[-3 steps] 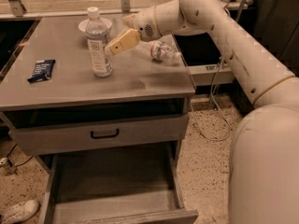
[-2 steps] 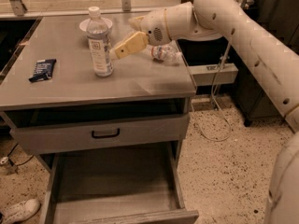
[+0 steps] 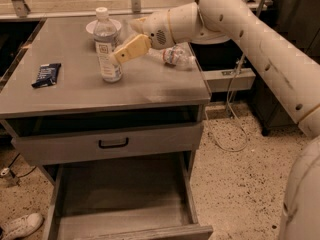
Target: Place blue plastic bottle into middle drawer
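Beside the claw [image 3: 123, 54], blue plastic bottle [image 3: 104, 40] stands upright.

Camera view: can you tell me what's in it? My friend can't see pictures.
The robot's tool is right beside the blue plastic bottle, which stands upright on the grey cabinet top. Below, the middle drawer is pulled open. A second bottle lies on its side near the arm, and a dark snack packet lies at the left.
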Available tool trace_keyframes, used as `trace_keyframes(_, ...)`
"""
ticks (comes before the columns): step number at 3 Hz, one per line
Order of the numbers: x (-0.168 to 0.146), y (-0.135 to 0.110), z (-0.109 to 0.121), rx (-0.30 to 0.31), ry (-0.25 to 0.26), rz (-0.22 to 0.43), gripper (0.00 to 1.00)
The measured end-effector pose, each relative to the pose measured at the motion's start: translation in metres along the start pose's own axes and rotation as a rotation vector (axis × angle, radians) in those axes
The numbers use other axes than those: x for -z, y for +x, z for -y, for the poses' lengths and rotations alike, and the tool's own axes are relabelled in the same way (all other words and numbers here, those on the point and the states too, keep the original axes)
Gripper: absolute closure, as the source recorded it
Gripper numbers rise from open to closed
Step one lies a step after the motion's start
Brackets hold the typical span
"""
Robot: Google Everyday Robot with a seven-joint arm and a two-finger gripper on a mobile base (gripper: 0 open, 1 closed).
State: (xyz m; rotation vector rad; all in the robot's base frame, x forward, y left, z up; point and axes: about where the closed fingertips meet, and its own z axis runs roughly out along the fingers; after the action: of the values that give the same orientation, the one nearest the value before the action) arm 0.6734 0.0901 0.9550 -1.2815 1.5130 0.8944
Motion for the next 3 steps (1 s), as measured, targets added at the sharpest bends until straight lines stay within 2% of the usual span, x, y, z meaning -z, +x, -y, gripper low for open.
trace_keyframes(2, -0.046, -0.012, 0.000, 0.017, -0.066, 0.024, 0.00)
trace_keyframes(3, -0.047, -0.013, -0.001, 0.017, -0.067, 0.024, 0.19)
